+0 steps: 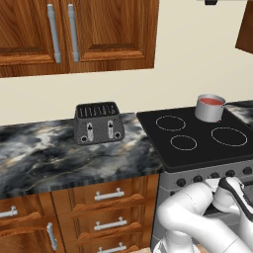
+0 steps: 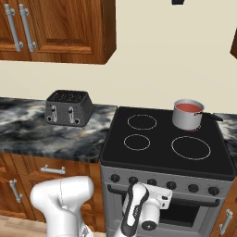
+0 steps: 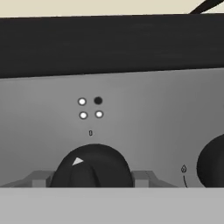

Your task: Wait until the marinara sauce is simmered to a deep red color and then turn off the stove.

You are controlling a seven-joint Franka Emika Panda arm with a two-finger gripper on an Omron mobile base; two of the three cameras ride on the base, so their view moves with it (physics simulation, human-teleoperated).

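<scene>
One saucepan (image 2: 187, 115) sits on the back right burner of the stove (image 2: 162, 143), and the marinara sauce (image 2: 189, 107) in it shows red. My gripper (image 3: 92, 183) is up against the grey front panel, a black knob (image 3: 92, 168) between its tips; whether they pinch it I cannot tell
</scene>
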